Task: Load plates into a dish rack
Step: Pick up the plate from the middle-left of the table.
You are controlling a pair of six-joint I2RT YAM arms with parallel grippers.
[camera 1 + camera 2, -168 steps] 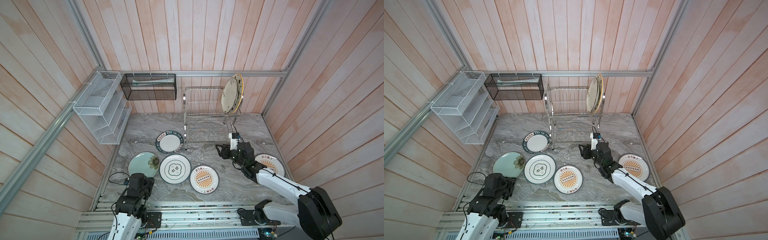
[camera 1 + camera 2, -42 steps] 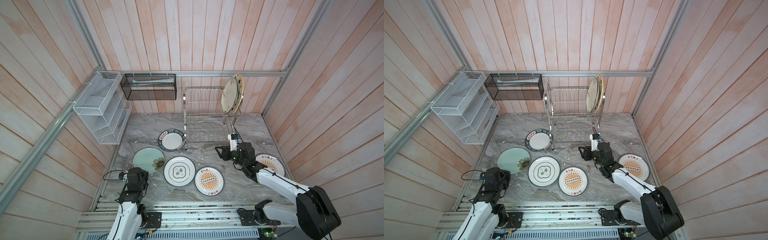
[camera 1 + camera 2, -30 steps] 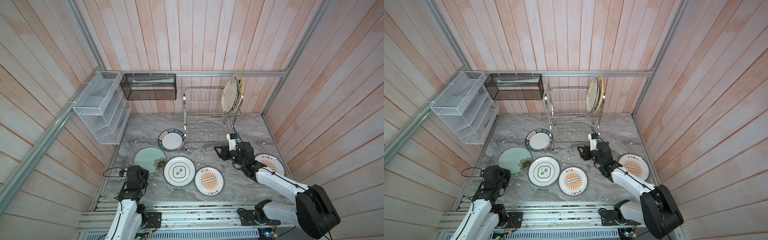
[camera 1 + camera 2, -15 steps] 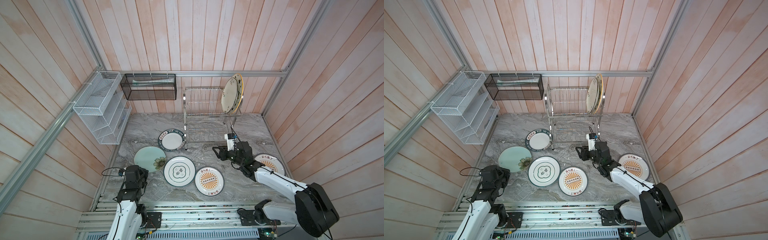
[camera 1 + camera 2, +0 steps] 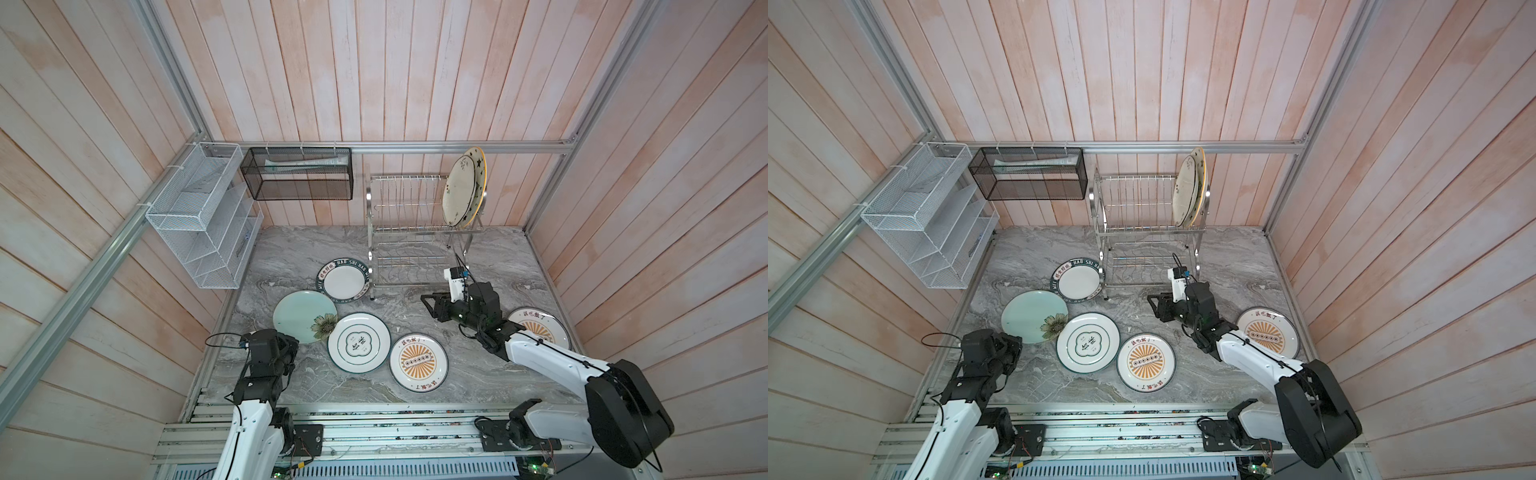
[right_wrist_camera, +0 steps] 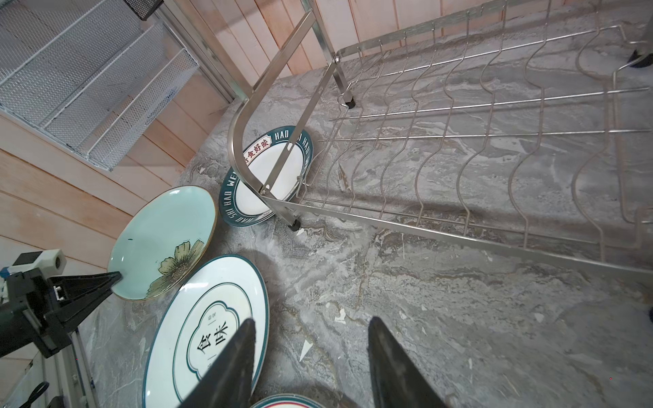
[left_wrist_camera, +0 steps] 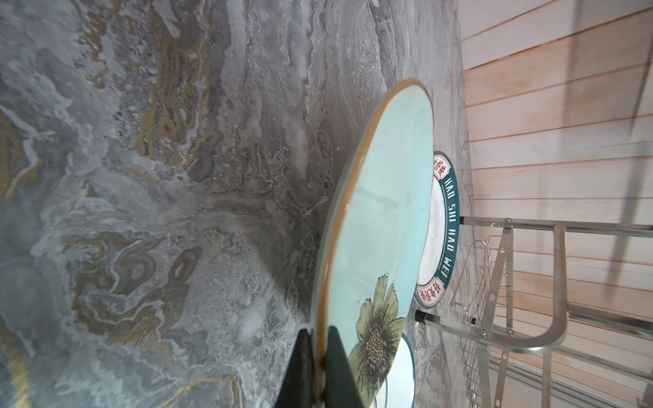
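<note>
Movement — left gripper (image 7: 319, 349), clamped on the pale green plate (image 5: 301, 313), has edged it rackward, third load underway — right gripper (image 6: 311, 323) gapes empty.

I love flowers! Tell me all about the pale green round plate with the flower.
The pale green round ceramic plate looks glossy, with a thin brown rim and one olive flower painted near its edge. The left gripper is shut on the rim beside the flower, tilting the plate up off the grey marbled tabletop. Whether its far edge rests there is unclear.

Pale pink plank walls (image 5: 374, 62) enclose grey marble tabletop (image 5: 291, 249).
</note>
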